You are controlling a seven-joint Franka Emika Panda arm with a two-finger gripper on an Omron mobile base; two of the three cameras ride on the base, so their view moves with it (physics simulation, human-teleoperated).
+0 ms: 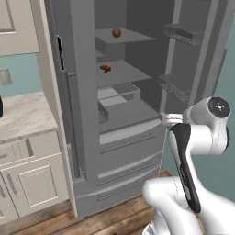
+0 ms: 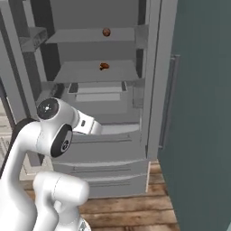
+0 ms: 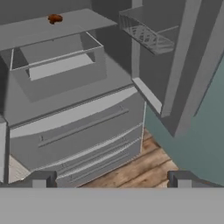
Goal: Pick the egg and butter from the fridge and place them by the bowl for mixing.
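The fridge (image 1: pixel 119 110) is shown with its upper doors swung wide, so that the shelves are exposed to the arm. The gripper (image 3: pixel 111 179) is held low, at about the level of the lower drawers (image 3: pixel 83 135), with its jaws spread fully and nothing between them; the two grey fingertips (image 3: pixel 41 178) and the hand's grey body are seen at the foot of the hand view. This posture is judged to be an approach stance, no item being within reach yet.

The egg (image 1: pixel 116 33) is seen well above and ahead of the gripper, resting alone on the top shelf (image 1: pixel 131 36). One shelf below it, still above the gripper, an orange-brown lumpy item (image 1: pixel 105 69) is seen near the shelf's middle. The butter cannot be identified at this moment. One clear drawer lies just above and ahead of the gripper, under that shelf.

Door racks (image 3: pixel 146 33) are seen up and to the right of the gripper. A wooden plank floor (image 3: pixel 135 166) lies beneath it, and a pale counter (image 1: pixel 23 114) over cream cabinets (image 1: pixel 32 179) stands far to its left, against a teal wall (image 1: pixel 20 75).
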